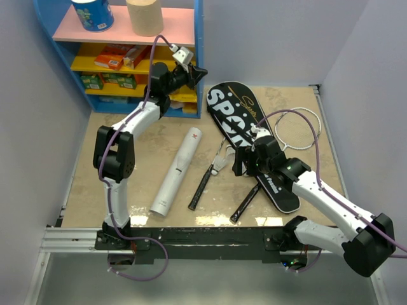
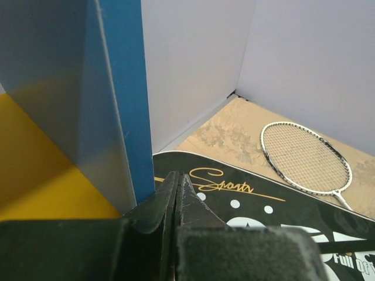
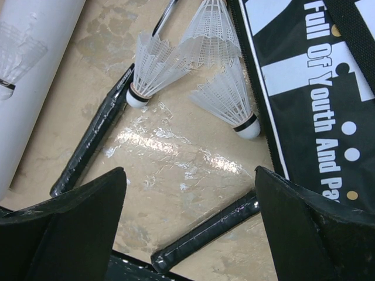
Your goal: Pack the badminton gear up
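Nothing looks packed yet, so we'd call this the opening step. The black SPORT bag lies flat at the far right of the table. The white tube is to its left. The two rackets are out too, with one head just right of the bag and both black handles near the front. Three shuttlecocks sit between tube and bag.

The right gripper hovers low over those shuttlecocks, jaws wide apart with nothing between them. Next move, we reckon: open the left gripper and bring it down from the shelf toward the white tube, while the right one stays put. We can't tell from here whether the tube's end is open.

The left gripper is pressed together and empty, with its arm stretched far and high beside the blue shelf.
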### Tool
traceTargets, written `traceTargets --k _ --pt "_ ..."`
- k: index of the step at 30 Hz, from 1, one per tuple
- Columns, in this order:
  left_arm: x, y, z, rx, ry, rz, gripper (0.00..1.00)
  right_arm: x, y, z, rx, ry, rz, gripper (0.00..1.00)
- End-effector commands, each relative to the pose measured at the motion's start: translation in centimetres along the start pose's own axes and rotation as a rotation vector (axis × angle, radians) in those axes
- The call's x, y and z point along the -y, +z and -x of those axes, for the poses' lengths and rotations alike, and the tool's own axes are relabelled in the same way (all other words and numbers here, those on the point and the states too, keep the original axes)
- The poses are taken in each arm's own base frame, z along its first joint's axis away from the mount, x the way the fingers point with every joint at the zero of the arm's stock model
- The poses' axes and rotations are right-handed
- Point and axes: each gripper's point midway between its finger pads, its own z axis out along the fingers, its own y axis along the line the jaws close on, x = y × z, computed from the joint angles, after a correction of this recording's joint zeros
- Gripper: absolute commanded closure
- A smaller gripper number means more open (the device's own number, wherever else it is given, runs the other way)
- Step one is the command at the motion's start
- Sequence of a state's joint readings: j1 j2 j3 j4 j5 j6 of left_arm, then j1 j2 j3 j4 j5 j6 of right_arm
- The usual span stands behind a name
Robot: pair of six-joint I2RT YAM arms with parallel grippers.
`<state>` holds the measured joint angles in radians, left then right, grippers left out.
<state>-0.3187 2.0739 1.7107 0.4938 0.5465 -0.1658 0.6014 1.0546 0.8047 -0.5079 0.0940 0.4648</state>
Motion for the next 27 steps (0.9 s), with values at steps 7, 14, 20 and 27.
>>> traceTargets --k 7,14,20,27 --pt "-1.8 -4.7 5.0 0.107 -0.004 0.019 1.0 -1.5 -0.8 2.4 0.062 0.016 0.054 0.07" --pt "2.7 -9.2 6.2 0.053 -0.087 -0.01 0.73 -1.4 -1.3 2.6 0.07 0.017 0.048 0.04" --pt "6.0 -13.7 3.1 -0.187 -0.106 0.102 0.45 -1.3 -1.4 3.0 0.075 0.015 0.035 0.03" --pt "10.1 -17.6 -4.6 -0.498 -0.116 0.203 0.18 0.3 -1.1 4.2 0.055 -0.031 -0.097 0.02"
